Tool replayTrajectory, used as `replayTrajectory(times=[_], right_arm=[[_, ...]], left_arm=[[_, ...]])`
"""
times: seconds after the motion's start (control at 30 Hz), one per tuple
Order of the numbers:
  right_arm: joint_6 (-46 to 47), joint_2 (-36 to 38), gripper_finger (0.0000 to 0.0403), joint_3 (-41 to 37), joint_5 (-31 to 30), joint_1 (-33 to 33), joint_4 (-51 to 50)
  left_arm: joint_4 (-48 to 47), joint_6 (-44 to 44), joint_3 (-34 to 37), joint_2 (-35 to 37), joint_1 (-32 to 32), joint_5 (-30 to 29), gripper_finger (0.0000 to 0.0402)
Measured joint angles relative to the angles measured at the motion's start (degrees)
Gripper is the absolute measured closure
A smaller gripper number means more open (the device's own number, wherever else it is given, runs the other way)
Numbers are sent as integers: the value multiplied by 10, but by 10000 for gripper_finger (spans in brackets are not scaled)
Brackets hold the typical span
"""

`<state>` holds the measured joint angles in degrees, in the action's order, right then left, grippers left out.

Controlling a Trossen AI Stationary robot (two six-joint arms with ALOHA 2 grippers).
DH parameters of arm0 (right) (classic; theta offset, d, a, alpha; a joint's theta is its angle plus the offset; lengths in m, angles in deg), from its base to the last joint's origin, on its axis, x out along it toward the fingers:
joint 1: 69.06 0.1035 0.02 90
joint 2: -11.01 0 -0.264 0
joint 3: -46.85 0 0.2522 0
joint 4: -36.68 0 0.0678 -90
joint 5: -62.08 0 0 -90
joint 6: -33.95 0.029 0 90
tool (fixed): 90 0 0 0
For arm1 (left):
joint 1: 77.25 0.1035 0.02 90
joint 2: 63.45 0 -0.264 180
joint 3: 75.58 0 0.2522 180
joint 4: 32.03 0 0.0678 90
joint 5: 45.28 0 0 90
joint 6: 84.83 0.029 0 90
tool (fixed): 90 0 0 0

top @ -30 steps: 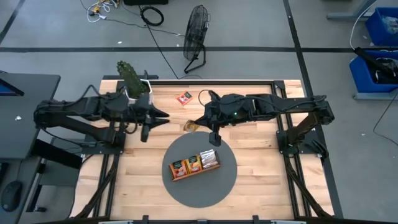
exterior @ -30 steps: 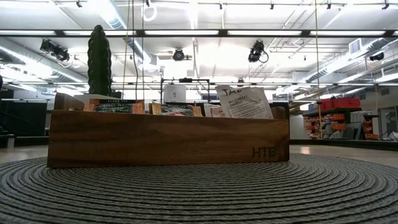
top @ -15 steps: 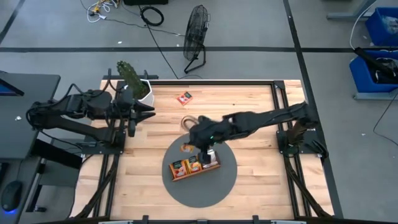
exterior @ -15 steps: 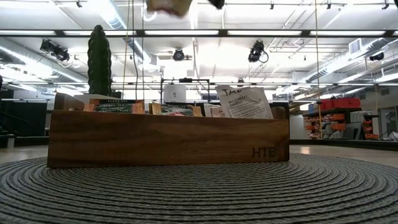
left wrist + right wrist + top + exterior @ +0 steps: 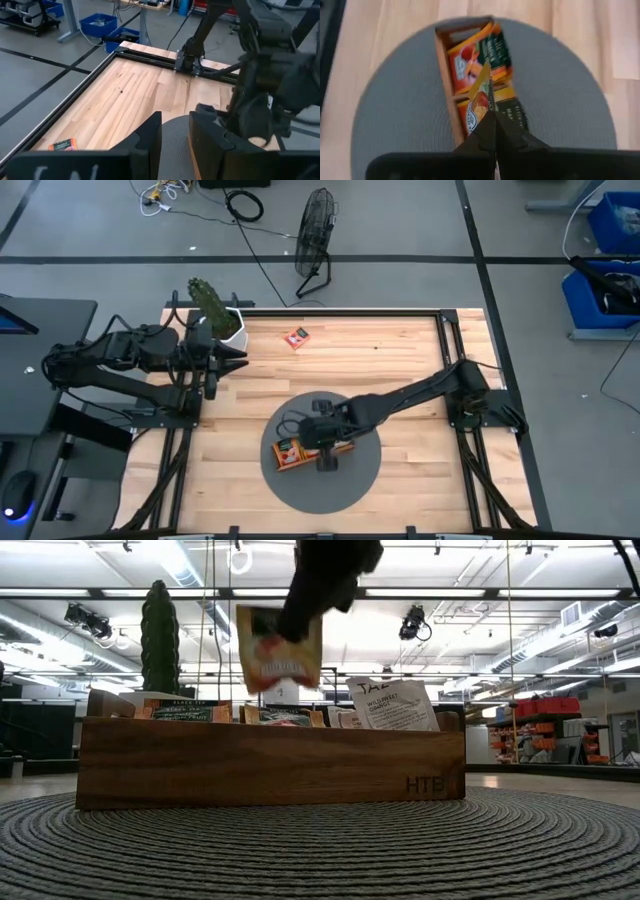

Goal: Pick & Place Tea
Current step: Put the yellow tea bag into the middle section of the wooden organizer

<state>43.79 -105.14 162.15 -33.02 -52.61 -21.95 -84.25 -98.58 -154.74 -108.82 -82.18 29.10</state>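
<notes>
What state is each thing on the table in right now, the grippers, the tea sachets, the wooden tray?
Right gripper: shut on an orange-and-white tea sachet, held above the tray.
Left gripper: parked near the potted cactus, holding nothing.
Brown wooden divided tray: on the round grey woven mat, holding upright sachets.
Lone orange-red sachet: flat on the bare wooden tabletop, untouched.
</notes>
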Motion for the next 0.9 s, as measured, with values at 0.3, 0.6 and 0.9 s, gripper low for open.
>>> replayTrajectory(times=[0.3,0.6,0.9], right_arm=[[-10,-34,403,0,-29,11,-6],[-16,-46,403,-18,-13,10,29],[-23,-63,403,-19,-24,11,28]], left_arm=[[0,1,0,0,0,-5,301],[1,1,0,0,0,-8,301],[1,1,0,0,0,-17,301]])
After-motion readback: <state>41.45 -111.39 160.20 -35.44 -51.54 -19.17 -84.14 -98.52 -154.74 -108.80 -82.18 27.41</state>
